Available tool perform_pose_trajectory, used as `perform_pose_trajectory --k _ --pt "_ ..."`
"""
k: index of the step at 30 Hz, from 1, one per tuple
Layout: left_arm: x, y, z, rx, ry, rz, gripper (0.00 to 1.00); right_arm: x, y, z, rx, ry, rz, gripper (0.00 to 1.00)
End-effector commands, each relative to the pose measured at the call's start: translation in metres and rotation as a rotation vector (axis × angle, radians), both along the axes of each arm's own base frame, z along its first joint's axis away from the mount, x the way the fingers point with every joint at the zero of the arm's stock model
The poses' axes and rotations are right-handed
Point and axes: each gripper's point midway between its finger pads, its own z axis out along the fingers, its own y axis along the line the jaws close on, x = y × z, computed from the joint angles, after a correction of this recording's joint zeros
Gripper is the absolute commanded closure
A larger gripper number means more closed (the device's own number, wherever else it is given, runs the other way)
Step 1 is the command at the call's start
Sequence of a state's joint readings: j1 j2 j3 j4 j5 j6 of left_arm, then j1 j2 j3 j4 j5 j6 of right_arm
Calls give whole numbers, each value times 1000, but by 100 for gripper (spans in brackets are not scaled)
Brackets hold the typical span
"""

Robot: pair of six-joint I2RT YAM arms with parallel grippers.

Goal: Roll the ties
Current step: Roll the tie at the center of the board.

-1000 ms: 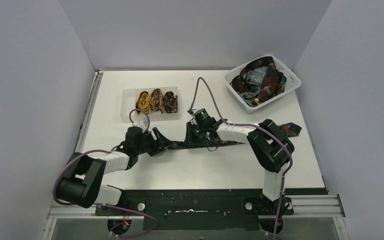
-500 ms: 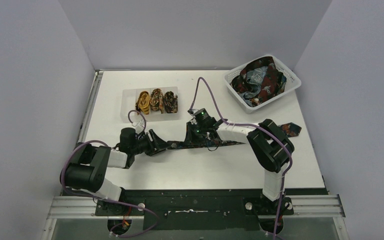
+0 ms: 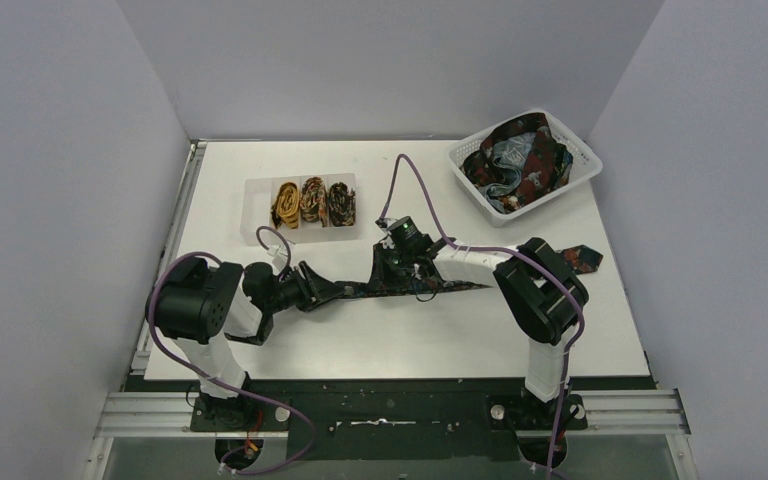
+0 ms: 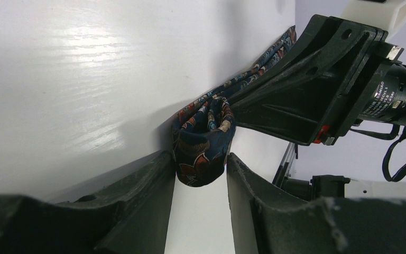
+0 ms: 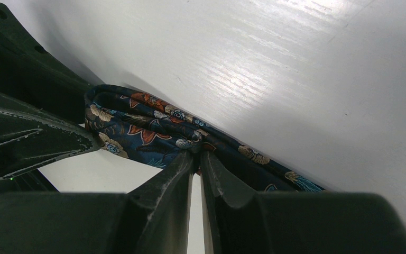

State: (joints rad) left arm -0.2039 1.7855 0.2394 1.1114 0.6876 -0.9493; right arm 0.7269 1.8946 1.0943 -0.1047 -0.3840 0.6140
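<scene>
Tie (image 5: pixel 137 123) pinched by both: left hand (image 4: pixel 201 165) on its coiled end, right hand (image 5: pixel 196 159) mid-strip

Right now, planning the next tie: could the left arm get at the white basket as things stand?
Probably not. The basket sits at the far right corner, the right arm stretches across between, and the left arm has its jaws holding the coil of the dark tie.
</scene>
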Motion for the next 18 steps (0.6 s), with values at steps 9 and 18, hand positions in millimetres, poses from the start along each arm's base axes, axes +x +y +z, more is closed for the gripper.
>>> perform_pose_trajectory --k 9,18 --pt "2 9 -19 78 52 58 71 -7 -17 -26 -87 34 -9 86" --pt "8 10 -18 173 44 80 79 -7 -17 -26 -84 36 -6 86"
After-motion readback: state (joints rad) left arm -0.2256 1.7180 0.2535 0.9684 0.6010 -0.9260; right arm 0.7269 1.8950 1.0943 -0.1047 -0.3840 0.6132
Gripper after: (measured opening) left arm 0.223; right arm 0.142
